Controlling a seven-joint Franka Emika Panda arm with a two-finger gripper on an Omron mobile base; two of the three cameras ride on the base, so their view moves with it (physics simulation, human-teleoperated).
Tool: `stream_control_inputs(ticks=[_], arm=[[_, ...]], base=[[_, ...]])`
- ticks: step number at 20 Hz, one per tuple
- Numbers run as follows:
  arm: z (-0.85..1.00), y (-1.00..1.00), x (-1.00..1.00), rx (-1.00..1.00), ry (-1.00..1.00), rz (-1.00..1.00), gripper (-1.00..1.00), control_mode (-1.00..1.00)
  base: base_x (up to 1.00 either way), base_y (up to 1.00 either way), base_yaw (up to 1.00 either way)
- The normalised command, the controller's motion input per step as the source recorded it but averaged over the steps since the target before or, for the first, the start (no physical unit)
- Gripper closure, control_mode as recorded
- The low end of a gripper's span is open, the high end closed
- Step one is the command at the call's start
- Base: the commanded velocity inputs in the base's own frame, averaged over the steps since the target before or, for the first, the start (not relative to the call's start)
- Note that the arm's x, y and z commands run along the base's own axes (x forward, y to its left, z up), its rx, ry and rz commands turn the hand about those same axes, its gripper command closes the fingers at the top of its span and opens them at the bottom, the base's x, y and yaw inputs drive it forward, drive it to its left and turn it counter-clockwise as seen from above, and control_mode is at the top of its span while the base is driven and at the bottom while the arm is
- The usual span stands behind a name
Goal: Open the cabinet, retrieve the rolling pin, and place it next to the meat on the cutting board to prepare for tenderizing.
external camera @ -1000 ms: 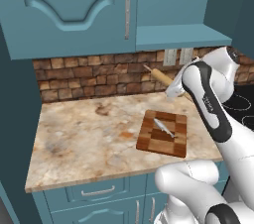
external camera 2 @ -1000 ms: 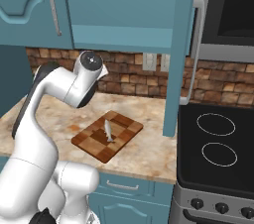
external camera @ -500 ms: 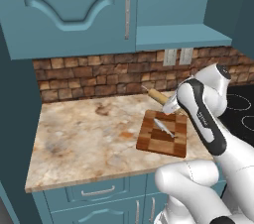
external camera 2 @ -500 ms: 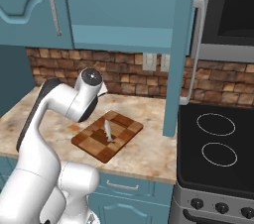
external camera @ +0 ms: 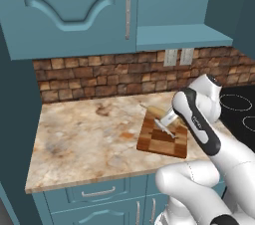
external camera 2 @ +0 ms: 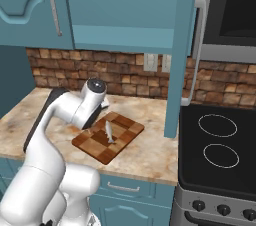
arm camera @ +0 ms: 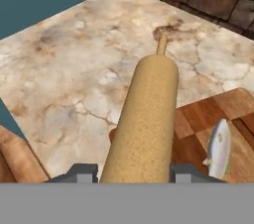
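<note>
The bench (external camera: 89,134) lies bare to the left. Over the board's (external camera: 162,139) left edge, the pincer (arm camera: 135,171) pinches the pin (arm camera: 144,119) around its middle; it juts out level and unsupported. Stiff, smooth wood, likely light, it may roll. The meat (arm camera: 218,148) lies just right, looking slick.

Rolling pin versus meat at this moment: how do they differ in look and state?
The rolling pin is a thick tan wooden cylinder; the meat is a small, pale, shiny strip. The rolling pin is held between the fingers above the cutting board's edge; the meat lies flat on it. Both are elongated.
</note>
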Motion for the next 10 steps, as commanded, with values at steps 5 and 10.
stream_control_inputs(ticks=[5,10], arm=[[-0.64,0.0,0.0,0.0,0.02,0.01,1.0,-1.0],[-0.66,0.0,0.01,0.0,0.0,0.01,1.0,-1.0]], base=[[0.0,0.0,0.0],[0.0,0.0,0.0]])
